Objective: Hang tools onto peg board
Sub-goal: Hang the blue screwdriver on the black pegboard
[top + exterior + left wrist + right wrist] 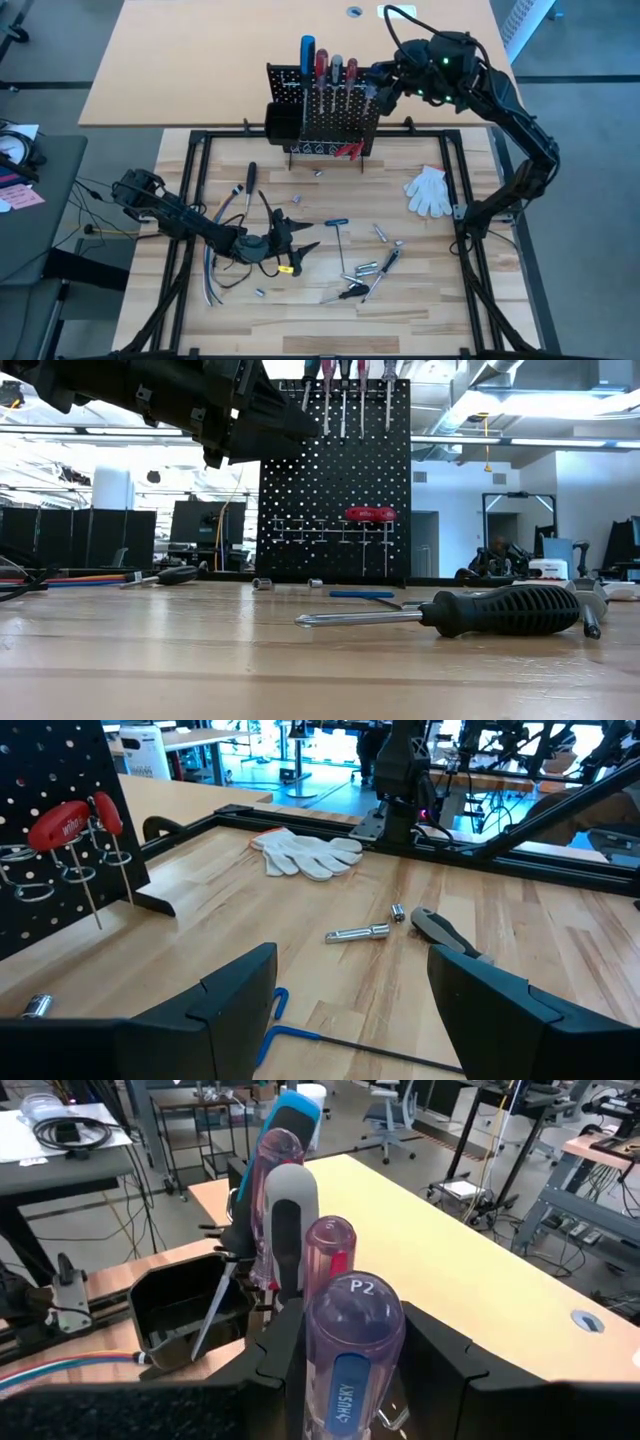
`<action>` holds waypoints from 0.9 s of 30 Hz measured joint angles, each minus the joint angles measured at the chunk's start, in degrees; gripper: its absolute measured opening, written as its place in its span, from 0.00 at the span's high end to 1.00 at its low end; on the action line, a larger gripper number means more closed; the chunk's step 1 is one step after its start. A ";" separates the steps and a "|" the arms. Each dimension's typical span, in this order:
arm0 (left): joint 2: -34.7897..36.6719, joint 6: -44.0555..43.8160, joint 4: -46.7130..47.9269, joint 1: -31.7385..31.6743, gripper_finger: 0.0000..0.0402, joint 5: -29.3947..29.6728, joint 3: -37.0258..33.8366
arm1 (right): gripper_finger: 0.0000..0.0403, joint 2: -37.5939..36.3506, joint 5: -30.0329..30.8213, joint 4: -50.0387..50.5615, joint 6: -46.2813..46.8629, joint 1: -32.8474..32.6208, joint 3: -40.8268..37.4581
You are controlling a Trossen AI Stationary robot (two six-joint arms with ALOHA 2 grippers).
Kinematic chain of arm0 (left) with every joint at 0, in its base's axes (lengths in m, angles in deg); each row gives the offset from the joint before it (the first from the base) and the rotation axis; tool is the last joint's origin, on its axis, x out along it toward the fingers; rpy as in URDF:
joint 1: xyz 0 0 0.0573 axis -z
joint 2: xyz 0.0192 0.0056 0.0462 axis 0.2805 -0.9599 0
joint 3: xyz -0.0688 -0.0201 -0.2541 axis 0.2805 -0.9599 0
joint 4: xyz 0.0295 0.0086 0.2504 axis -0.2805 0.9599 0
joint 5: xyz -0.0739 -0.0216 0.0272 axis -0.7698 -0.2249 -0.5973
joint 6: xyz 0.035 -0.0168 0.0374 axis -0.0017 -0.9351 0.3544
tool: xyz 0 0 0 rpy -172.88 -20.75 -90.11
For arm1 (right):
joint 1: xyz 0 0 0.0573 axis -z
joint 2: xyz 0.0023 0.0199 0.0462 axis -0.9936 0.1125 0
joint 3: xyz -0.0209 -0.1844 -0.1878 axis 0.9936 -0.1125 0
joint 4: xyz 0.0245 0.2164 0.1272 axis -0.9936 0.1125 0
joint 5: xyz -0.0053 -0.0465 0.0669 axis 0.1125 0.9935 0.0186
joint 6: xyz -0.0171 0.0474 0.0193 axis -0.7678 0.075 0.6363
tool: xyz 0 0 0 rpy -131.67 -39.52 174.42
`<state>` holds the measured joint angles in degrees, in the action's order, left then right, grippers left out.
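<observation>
- Closest to the viewer, well in front of the black perforated metal peg board, a black-handled screwdriver lies flat on the wooden table among scattered small silver metal bits.
- Also in front of the board, the left gripper hovers low over the table with its dark fingers spread apart and nothing between them; a blue T-handled hex key lies just beneath.
- Beside that arm, out from the board's bin side, sits a bundle of loose cables.
- Out from the board's other side, a white work glove rests on the table.
- On the board's lower pegs hang red-handled hex keys.
- Along the board's top rail stand screwdrivers with blue, red and clear handles; a black box bin is fixed at one side.
- At the end of the rail farthest from the bin, the right gripper is clamped around a clear-handled Husky screwdriver marked P2, standing upright in the row.
</observation>
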<state>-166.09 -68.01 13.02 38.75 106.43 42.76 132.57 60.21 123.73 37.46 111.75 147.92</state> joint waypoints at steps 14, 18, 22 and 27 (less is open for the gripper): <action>0.00 -0.44 -0.02 0.00 0.36 -0.02 -0.02 | 0.70 -1.74 -3.66 4.76 -0.08 -1.65 -0.04; 0.00 -0.44 -0.03 0.00 0.36 -0.02 -0.02 | 0.70 -1.69 -4.24 2.22 -0.37 -1.68 -0.04; 0.00 -0.43 -0.02 0.00 0.36 -0.01 -0.02 | 0.70 -1.63 -4.21 -1.59 -0.49 -1.60 -0.04; 0.00 -0.43 -0.02 0.00 0.36 -0.02 -0.02 | 0.70 -1.66 -4.05 -4.92 -0.59 -0.48 -0.04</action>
<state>-166.09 -68.44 13.00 38.75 106.41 42.74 130.91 56.16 118.81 36.87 111.27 147.87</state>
